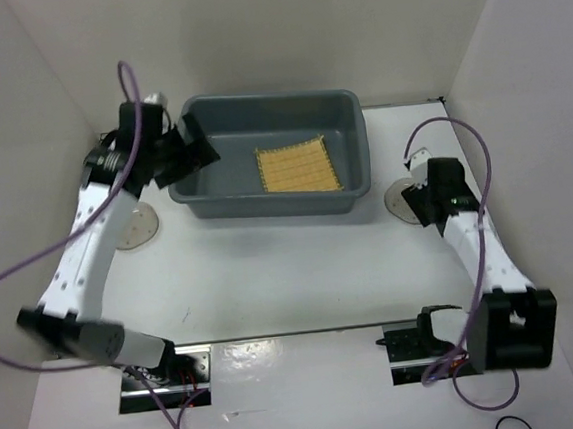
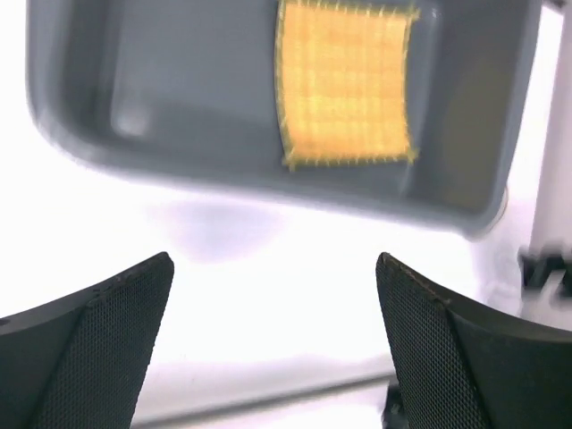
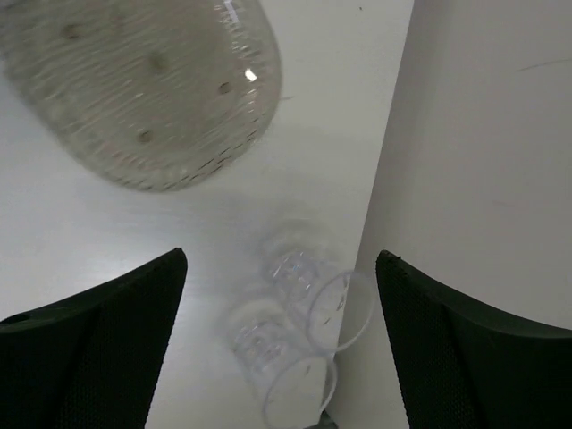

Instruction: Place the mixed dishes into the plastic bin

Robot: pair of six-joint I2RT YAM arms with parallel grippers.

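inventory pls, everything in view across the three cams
table: 1, white, walls on three sides
bin: 1, dark grey, far middle of the table
mat: 1, tan-yellow, on the bin's floor, right half
left dish: 1, clear, round, on the table left of the bin
right dish: 1, clear, round, speckled, on the table right of the bin
cups: apparently 2, clear, standing upright by the right wall
cable loop: 1, black, near right corner
left arm, right arm: white, black joints, purple cables
left gripper: black, open, empty, beside the bin's left end
right gripper: black, open, empty, above the cups
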